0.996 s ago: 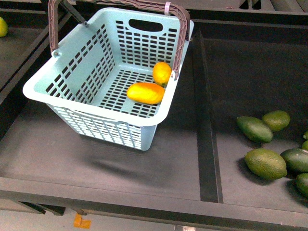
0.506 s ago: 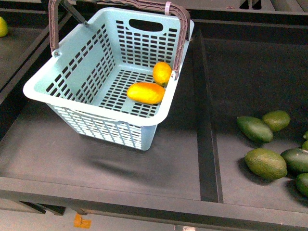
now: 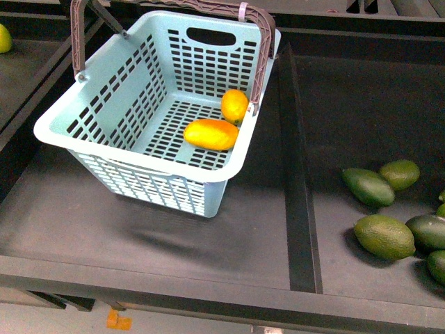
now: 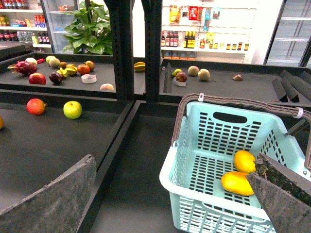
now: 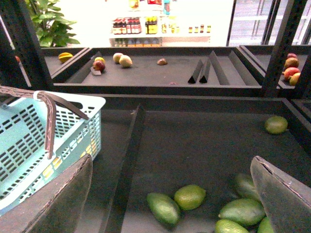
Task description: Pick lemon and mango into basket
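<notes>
— Mango (image 3: 211, 134) and lemon (image 3: 234, 106): where do they lie?

— Both are inside the basket (image 3: 104, 111), on its slotted floor, toward the wall on the robot's right. In the front view the mango lies flat with its long axis running nearly left to right, its left end slightly higher in the picture. The lemon sits just behind it, by the mango's right end, close enough that they seem to touch. Its long axis runs more front to back, and I cannot tell which way its tip points.

— And the basket itself?

— It rests on the dark surface (image 3: 174, 243), turned at an angle, one corner toward the camera. Its brown handle (image 3: 261, 59) is raised over the far end, with a white zip tie (image 3: 242, 11) on it.

— What about the claws?

— Neither arm shows in the front view. In the left wrist view the left claw (image 4: 170, 194) stands with its fingers wide apart, the basket between and beyond them, nothing held. The right claw (image 5: 172, 194) is likewise spread apart and empty, over the neighbouring compartment.

— What lies there?

— Dark green oval fruits (image 3: 383, 236), clustered at the right, beyond a black divider (image 3: 300, 209). They are well apart from the basket.
</notes>
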